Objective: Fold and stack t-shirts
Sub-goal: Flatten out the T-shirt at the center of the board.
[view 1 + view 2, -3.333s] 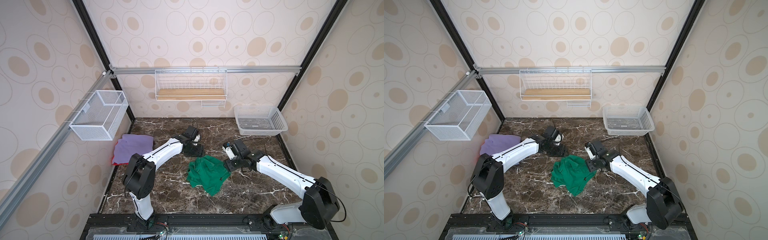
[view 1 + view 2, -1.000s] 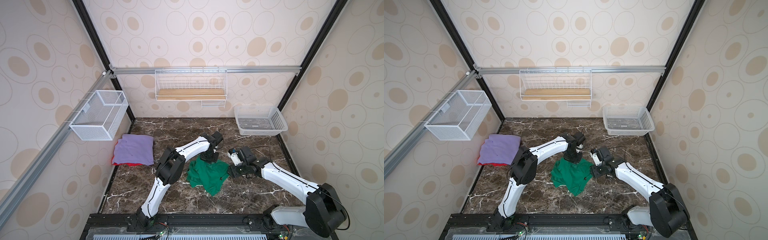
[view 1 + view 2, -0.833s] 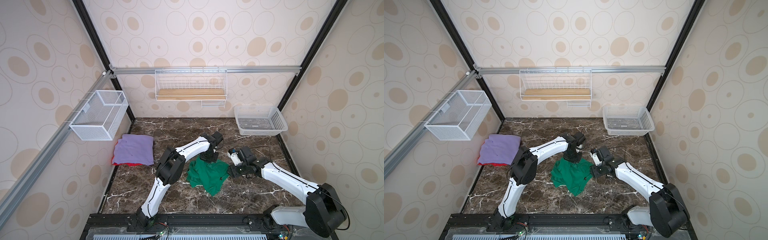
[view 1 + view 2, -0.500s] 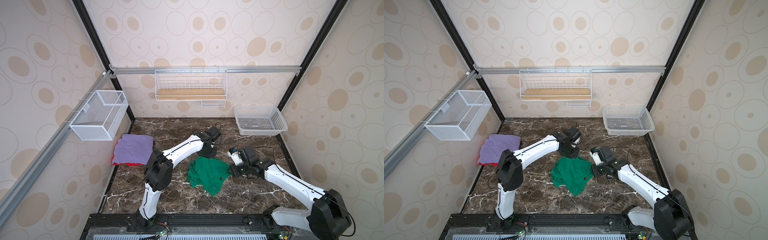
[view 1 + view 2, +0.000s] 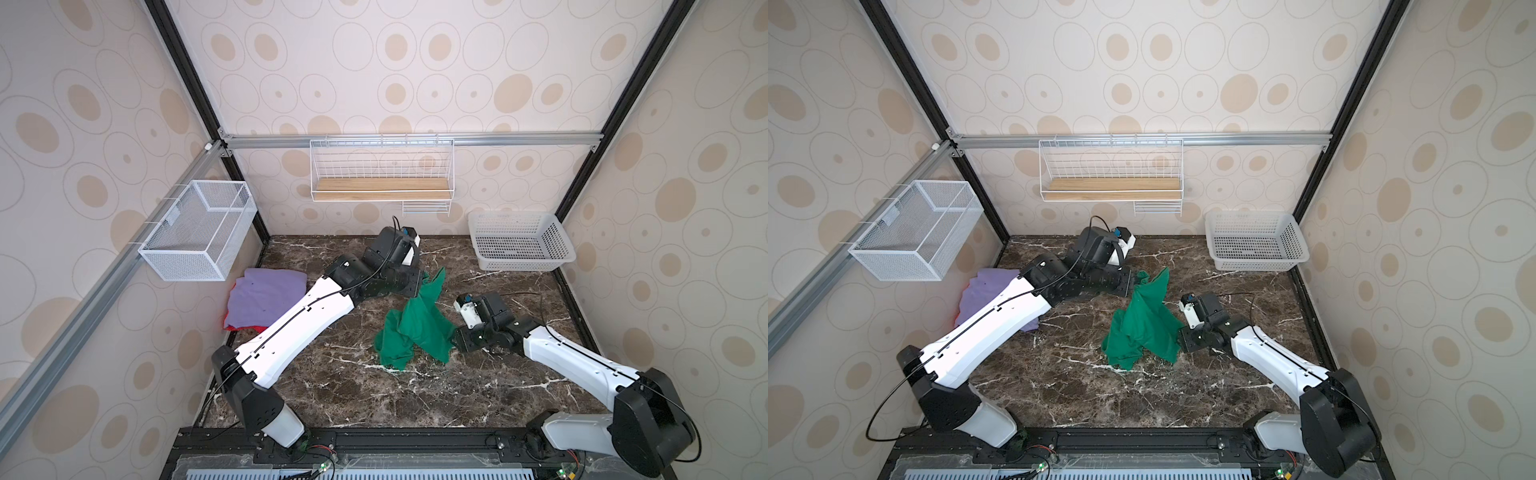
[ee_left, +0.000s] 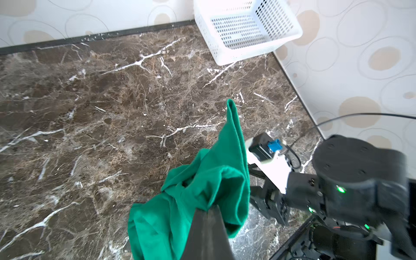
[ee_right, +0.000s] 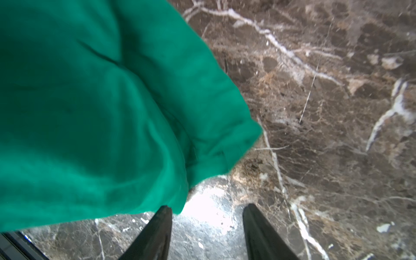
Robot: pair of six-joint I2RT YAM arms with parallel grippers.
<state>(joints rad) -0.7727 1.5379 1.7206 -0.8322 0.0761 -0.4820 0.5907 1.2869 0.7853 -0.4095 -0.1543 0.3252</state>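
Observation:
The green t-shirt [image 5: 415,328] [image 5: 1142,328] lies crumpled mid-table, one end drawn up into a peak toward the back. My left gripper [image 5: 419,282] [image 6: 209,210] is shut on that raised end; in the left wrist view the cloth [image 6: 191,195] bunches at the closed tips. My right gripper [image 5: 457,338] [image 7: 206,208] stands open low at the shirt's right edge, with only bare table between its fingers and the green cloth [image 7: 90,101] just beside one finger. A folded purple t-shirt [image 5: 266,299] lies on a red t-shirt [image 5: 245,328] at the left.
A white perforated basket [image 5: 519,245] [image 6: 245,27] stands in the back right corner. A wire basket [image 5: 195,232] hangs on the left wall and a wire shelf [image 5: 380,183] on the back wall. Dark marble table [image 5: 374,395] spreads toward the front.
My left gripper has pulled the green shirt's back end up and toward the back, stretching it into a peak. My right gripper stays by the shirt's right edge.

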